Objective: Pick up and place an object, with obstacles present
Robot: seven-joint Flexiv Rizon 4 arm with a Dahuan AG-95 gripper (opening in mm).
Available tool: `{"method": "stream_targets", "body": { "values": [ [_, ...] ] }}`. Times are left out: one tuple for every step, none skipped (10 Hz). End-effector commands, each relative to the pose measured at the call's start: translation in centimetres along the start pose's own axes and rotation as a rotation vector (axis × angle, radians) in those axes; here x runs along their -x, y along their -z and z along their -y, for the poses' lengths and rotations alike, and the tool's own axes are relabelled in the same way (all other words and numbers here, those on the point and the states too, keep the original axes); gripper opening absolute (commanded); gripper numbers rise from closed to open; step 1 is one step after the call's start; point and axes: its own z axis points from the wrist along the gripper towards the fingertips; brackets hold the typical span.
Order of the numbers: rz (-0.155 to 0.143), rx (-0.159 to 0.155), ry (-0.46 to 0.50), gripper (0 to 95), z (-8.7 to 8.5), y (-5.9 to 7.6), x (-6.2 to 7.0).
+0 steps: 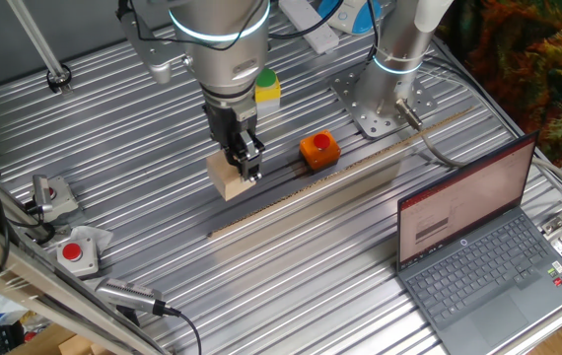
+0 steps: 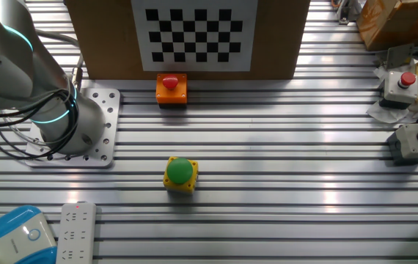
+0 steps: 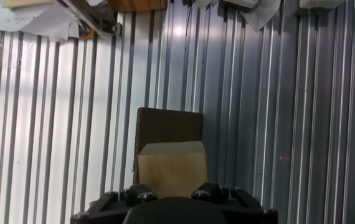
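Note:
The pale tan wooden block (image 1: pixel 225 179) is held left of centre, high above the ribbed metal table (image 1: pixel 291 276). My gripper (image 1: pixel 248 163) comes down from above with its fingers round the block's right end, and they look shut on it. The block is well off the table. In the hand view the block (image 3: pixel 171 165) fills the space right under the hand, with a dark shaded face beyond it. The fingertips are hidden there. The other fixed view shows neither the block nor the gripper.
An orange box with a red button (image 1: pixel 318 148) stands just right of the block. The top edge of an upright cardboard panel runs diagonally in front of it. A yellow box with a green button (image 1: pixel 267 87) stands farther back. An open laptop (image 1: pixel 478 237) stands on the right. Grey button boxes (image 1: pixel 74 251) stand on the left.

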Motion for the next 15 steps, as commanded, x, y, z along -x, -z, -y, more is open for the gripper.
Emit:
{"method": "stream_targets", "body": {
  "values": [
    [0.015,-0.004,0.006,0.0,0.0,0.0,0.0],
    [0.021,-0.005,0.008,0.0,0.0,0.0,0.0],
    [0.030,-0.006,0.010,0.0,0.0,0.0,0.0],
    [0.034,-0.008,0.011,0.0,0.0,0.0,0.0],
    [0.042,-0.007,0.013,0.0,0.0,0.0,0.0],
    [0.047,-0.006,0.016,0.0,0.0,0.0,0.0],
    [0.050,-0.007,0.018,0.0,0.0,0.0,0.0],
    [0.052,-0.008,0.018,0.0,0.0,0.0,0.0],
    [0.053,-0.008,0.019,0.0,0.0,0.0,0.0],
    [0.052,-0.008,0.019,0.0,0.0,0.0,0.0],
    [0.047,-0.008,0.018,0.0,0.0,0.0,0.0],
    [0.034,-0.007,0.017,0.0,0.0,0.0,0.0],
    [0.026,-0.005,0.014,0.0,0.0,0.0,0.0],
    [0.007,-0.004,0.007,0.0,-0.3,1.0,-0.3],
    [0.001,-0.008,0.005,0.0,-0.8,2.0,-0.8]
  ]
}}
